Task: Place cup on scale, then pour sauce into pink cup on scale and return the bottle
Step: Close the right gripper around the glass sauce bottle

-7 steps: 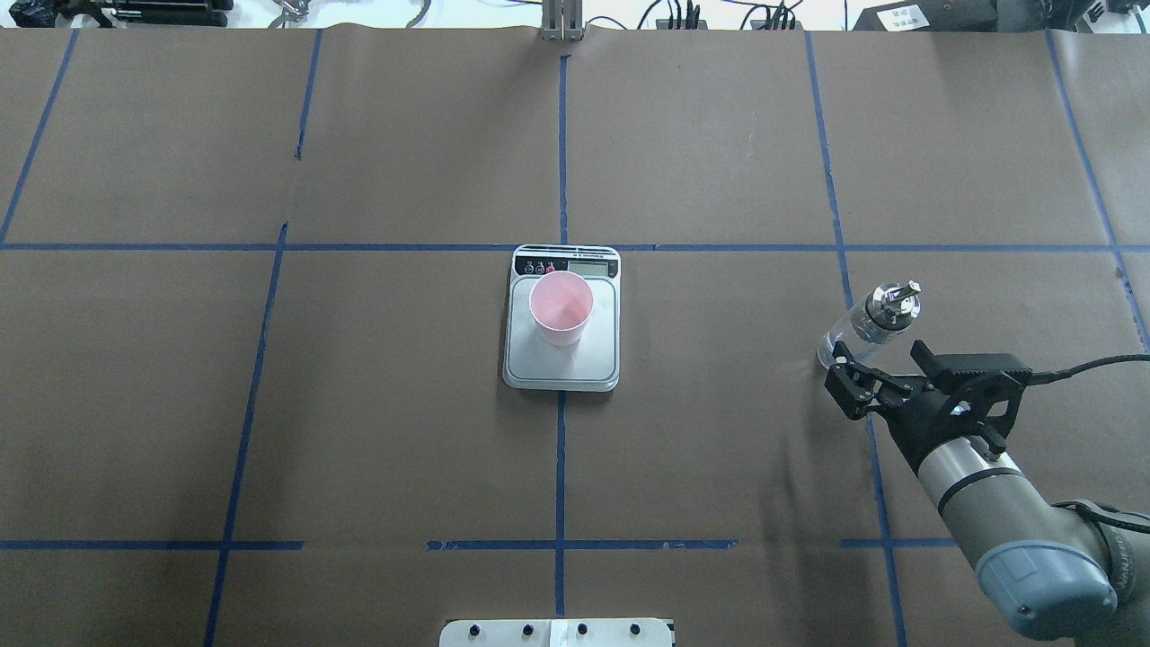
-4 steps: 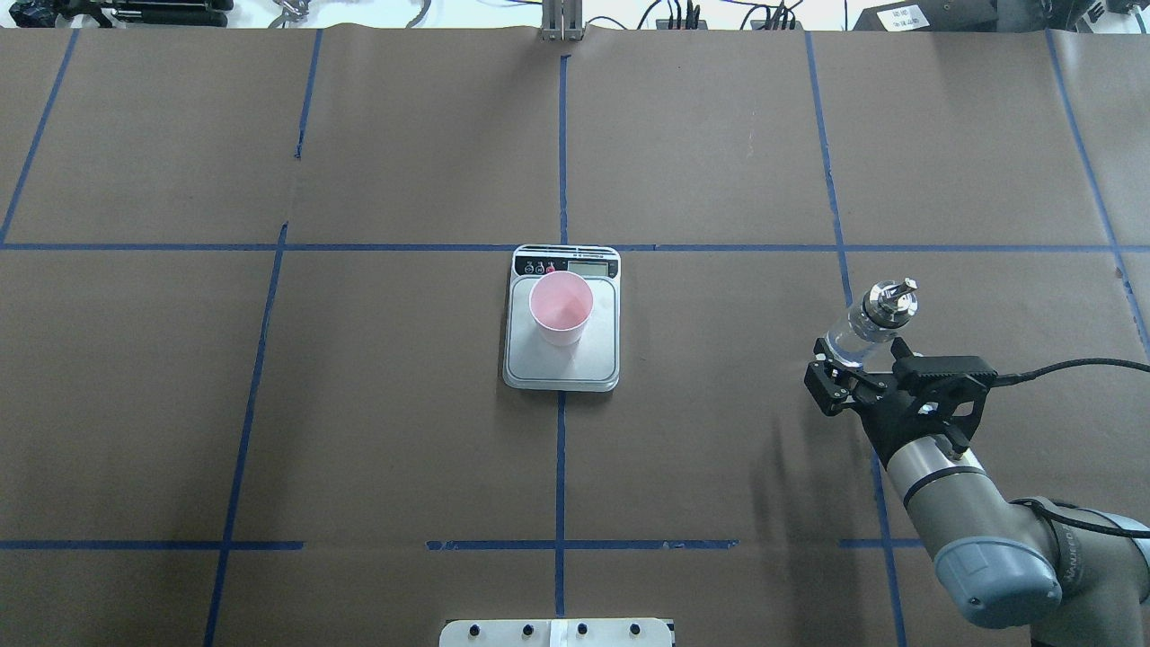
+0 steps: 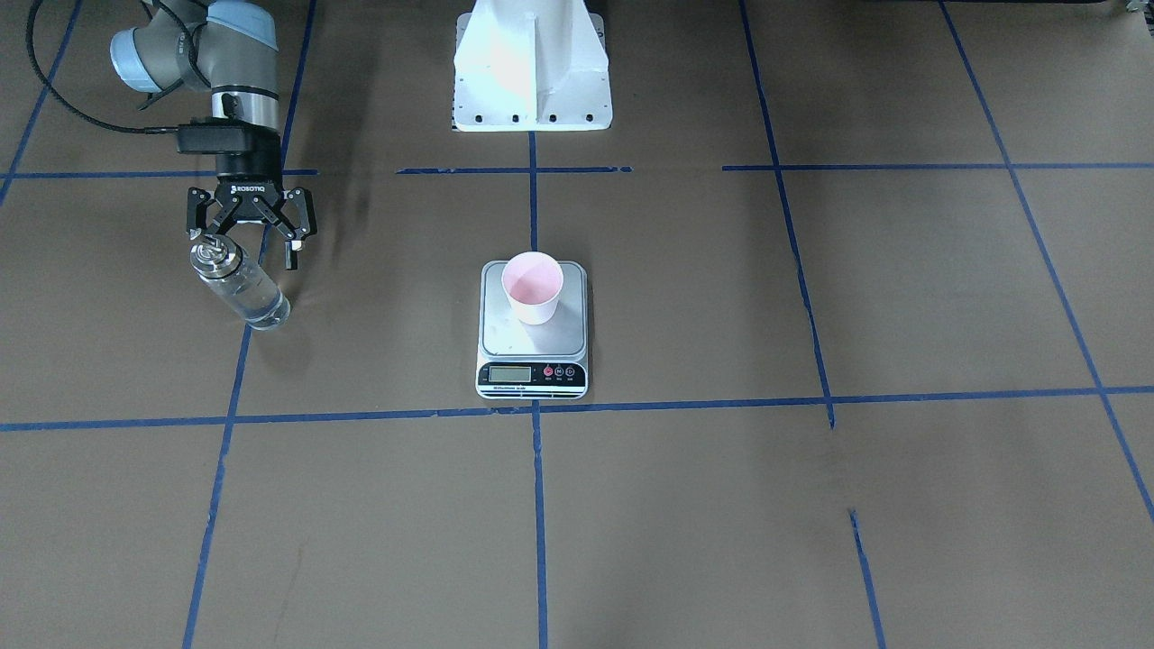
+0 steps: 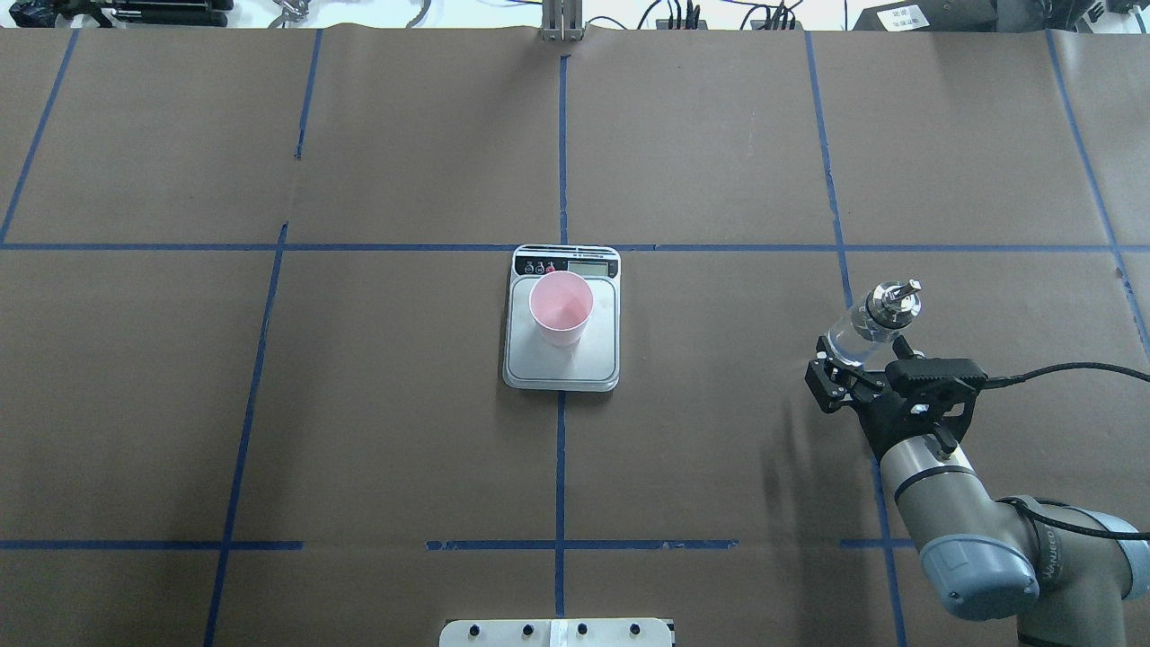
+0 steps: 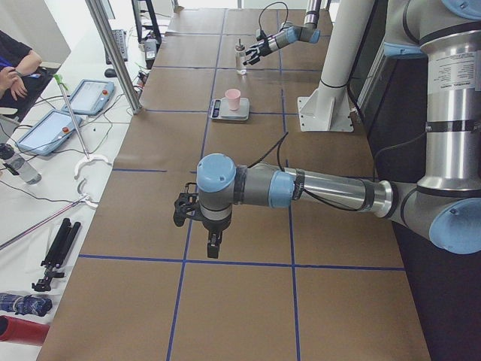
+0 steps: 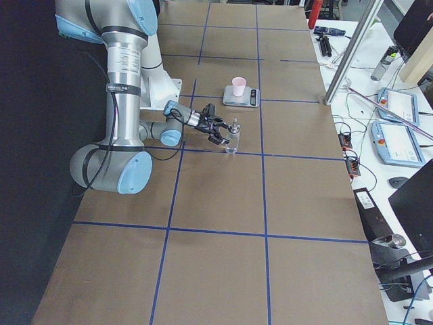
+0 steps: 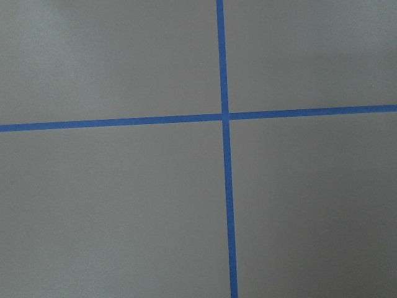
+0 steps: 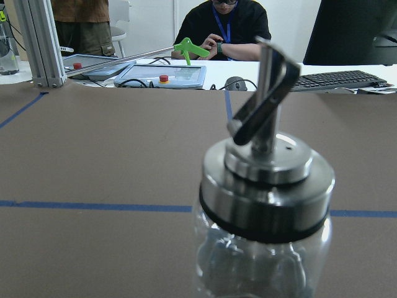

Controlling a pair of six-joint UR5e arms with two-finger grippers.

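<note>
While its jaws stood spread and empty, the right gripper (image 3: 248,233) at upper left faced the bottle (image 3: 239,288) just beyond it; the cup (image 3: 533,288) sat on the scale (image 3: 532,342) at centre. Judged step: reaching. Next: straddle and clamp the bottle. The right wrist view showed the spout (image 8: 263,93) right of centre.

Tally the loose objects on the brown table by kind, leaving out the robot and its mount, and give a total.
pink cup: 1
scale: 1
bottle: 1
Total: 3
</note>
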